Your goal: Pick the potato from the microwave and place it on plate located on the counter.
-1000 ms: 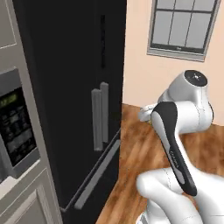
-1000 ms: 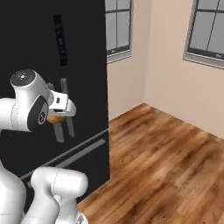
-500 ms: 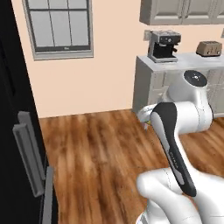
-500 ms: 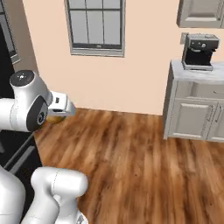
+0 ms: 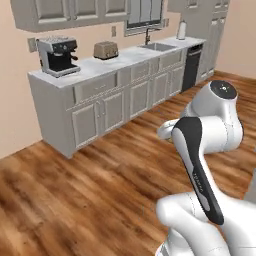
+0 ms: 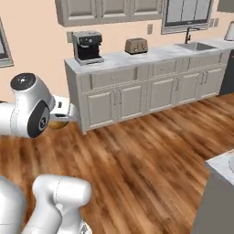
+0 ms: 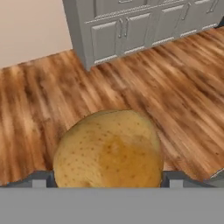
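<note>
The potato [image 7: 108, 153], golden-brown and speckled with a darker patch, sits large and low in the hand view between my two dark fingertips [image 7: 40, 179]. My gripper [image 7: 107, 180] is shut on it, high above the wooden floor. From the right base view the potato [image 6: 56, 124] peeks out under the hand beside the gripper [image 6: 64, 117]. The microwave is out of view. A pale counter corner [image 6: 218, 168] enters at the lower right. A faint curved rim on it at the frame's edge could be the plate, but too little shows to tell.
Across open wooden floor [image 5: 75, 200] stands a run of grey cabinets [image 6: 137, 98] with a pale top. It carries a black coffee machine [image 6: 87, 45], a toaster [image 6: 136, 45] and a sink with a tap [image 6: 194, 44] under a window.
The whole scene has swung as the base turned: the black fridge passed out of view, the window wall moved left, and the cabinet run with the coffee machine came in. The potato stays in the gripper.
</note>
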Controlling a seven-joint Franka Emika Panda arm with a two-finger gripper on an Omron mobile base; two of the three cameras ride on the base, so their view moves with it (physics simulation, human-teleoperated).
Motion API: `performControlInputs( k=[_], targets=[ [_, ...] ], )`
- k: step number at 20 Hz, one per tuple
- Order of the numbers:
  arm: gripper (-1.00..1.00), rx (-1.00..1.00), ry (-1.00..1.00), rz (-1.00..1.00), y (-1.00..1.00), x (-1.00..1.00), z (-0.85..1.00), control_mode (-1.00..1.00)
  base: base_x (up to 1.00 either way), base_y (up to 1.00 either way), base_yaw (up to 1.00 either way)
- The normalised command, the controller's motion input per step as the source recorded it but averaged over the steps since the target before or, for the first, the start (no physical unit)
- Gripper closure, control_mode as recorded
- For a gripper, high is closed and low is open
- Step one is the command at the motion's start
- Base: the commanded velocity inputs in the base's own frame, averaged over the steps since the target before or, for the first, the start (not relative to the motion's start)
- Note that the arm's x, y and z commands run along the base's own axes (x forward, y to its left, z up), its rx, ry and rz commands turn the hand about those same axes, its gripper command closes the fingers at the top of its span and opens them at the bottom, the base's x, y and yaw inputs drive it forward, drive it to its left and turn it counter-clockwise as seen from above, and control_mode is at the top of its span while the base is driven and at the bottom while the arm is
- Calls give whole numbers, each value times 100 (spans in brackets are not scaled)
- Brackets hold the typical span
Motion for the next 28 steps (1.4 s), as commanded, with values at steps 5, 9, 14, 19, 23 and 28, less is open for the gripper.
performControlInputs(
  k=[5, 9, 14, 19, 23, 28],
  targets=[
    [100, 0, 0, 0, 0, 0, 0, 100, 0, -5, -95],
    [100, 0, 0, 0, 0, 0, 0, 100, 0, -5, -92],
    [100, 0, 0, 0, 0, 0, 0, 100, 13, -16, -80],
    [100, 0, 0, 0, 0, 0, 0, 100, 33, -26, -70],
    [100, 0, 0, 0, 0, 0, 0, 100, 55, 0, -28],
    [100, 0, 0, 0, 0, 0, 0, 100, 75, 3, 2]
  ],
)
